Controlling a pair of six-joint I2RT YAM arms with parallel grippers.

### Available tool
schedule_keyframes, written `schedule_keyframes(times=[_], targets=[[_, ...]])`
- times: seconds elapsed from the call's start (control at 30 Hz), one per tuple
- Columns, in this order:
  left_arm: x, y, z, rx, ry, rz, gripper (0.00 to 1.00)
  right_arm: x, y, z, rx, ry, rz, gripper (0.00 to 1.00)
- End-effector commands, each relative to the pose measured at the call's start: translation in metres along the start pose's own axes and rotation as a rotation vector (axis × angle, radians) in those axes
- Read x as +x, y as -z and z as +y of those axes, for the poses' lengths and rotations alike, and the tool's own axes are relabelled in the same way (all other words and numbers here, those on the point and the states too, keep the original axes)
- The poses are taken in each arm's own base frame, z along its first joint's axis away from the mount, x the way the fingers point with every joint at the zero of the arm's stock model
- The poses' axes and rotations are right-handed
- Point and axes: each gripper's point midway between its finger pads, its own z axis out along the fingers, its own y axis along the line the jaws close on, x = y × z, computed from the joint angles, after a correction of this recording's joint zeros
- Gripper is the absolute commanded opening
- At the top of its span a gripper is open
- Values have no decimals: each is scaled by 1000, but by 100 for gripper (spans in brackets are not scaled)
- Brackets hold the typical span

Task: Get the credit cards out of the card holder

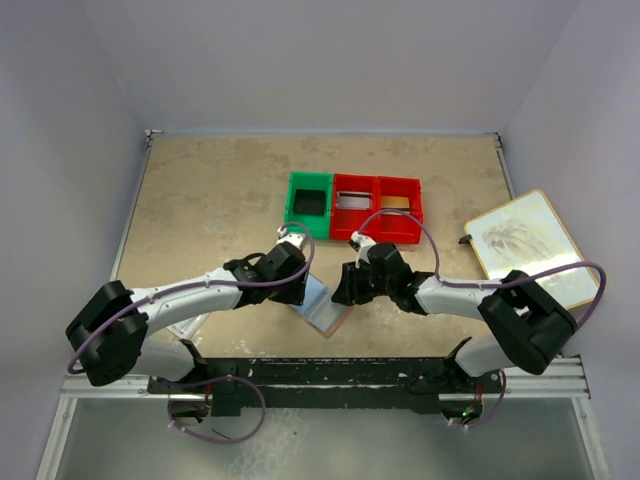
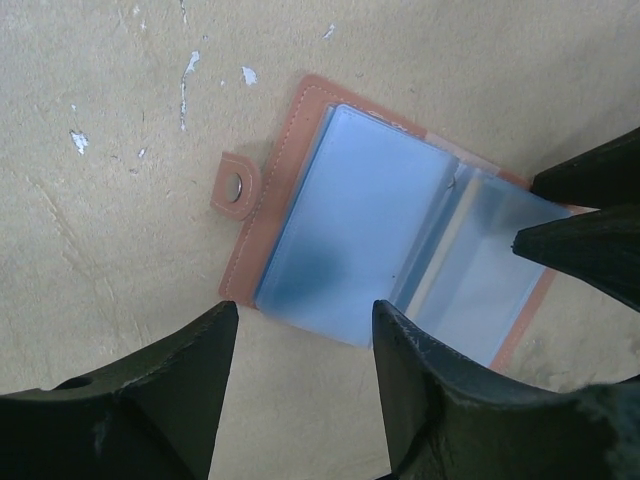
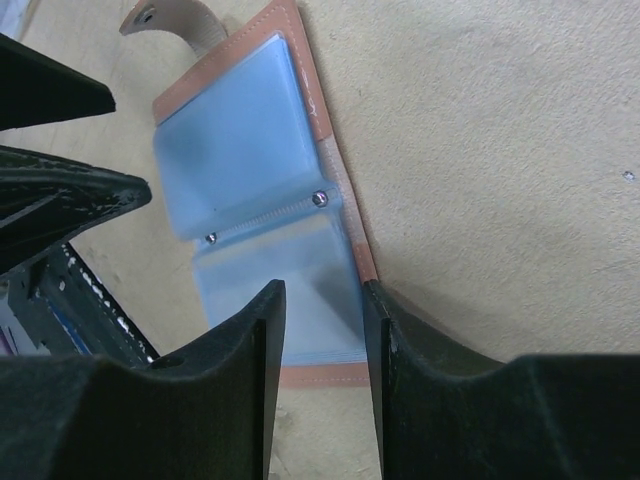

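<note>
The small reddish-brown leather card holder lies opened flat by the middle of the beige worktop's near edge, pale-blue sleeves upward. Its long axis runs from the strap half towards the right gripper. That claw, jaws apart, hangs over the end sleeve and looks nearer. The left gripper, also apart, hovers off one long side. No card shows plainly.

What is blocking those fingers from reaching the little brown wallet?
Nothing visible. The card holder lies open on the table, its blue sleeves uncovered, with the left fingers and right fingers poised at its opposite edges.
</note>
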Motion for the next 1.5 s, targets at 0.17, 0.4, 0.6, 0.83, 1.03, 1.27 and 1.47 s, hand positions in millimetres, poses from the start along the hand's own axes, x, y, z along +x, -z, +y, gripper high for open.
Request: schedule_keyframes(times=[0.17, 0.4, 0.6, 0.83, 1.03, 1.27, 1.47], targets=[[0, -12, 7, -90, -35, -9, 49, -15, 2, 21, -82, 30, -29, 39], [14, -20, 17, -159, -83, 21, 43, -14, 6, 27, -110, 21, -28, 39], [16, -21, 19, -182, -101, 21, 41, -16, 9, 28, -104, 13, -31, 39], [13, -20, 16, -181, -103, 8, 38, -15, 7, 29, -108, 20, -14, 39], [13, -19, 16, -179, -102, 7, 38, -10, -1, 20, -55, 19, 19, 39], [12, -18, 14, -176, -104, 2, 37, -9, -8, 15, -21, 24, 31, 39], [13, -17, 14, -181, -106, 4, 37, -15, -6, 24, -42, 35, 13, 39]])
